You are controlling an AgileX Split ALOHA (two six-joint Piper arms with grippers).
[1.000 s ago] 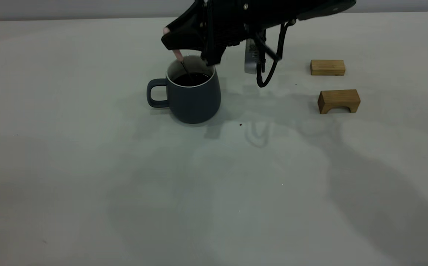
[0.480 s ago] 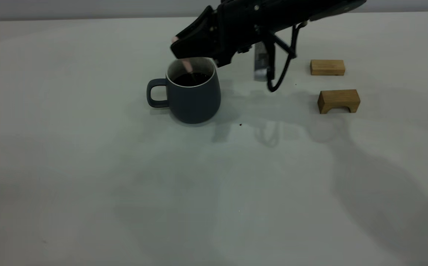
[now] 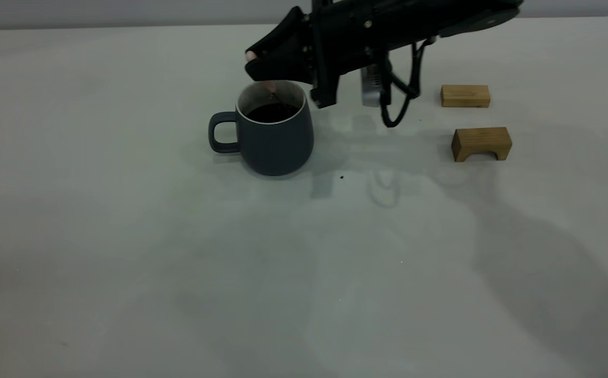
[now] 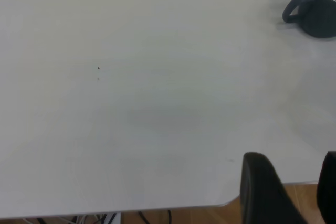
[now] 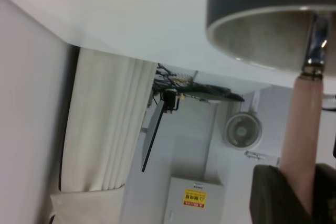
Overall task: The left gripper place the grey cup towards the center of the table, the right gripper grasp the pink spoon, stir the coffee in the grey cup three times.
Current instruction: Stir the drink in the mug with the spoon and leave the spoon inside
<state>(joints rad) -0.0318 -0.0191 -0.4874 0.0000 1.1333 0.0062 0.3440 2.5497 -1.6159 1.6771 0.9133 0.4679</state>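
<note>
The grey cup point(image 3: 275, 134) stands on the bench point(image 3: 125, 236) toward 12 o'clock, handle pointing to 9 o'clock, coffee point(image 3: 272, 112) inside. The right gripper point(image 3: 262, 63) slants down from 2 o'clock, fingers clamping the pink spoon point(image 5: 302, 124) over the rim. The left gripper point(image 4: 286, 192) idles apart at the bench edge, fingers spread.

The table point(image 3: 125, 262) is pale and matte, with tiny dark specks. The grey cup point(image 3: 275, 139) stands upright at about twelve o'clock, handle toward nine. At two o'clock lie two wooden blocks point(image 3: 465, 96), apart; the nearer one point(image 3: 481, 143) is arched.
</note>
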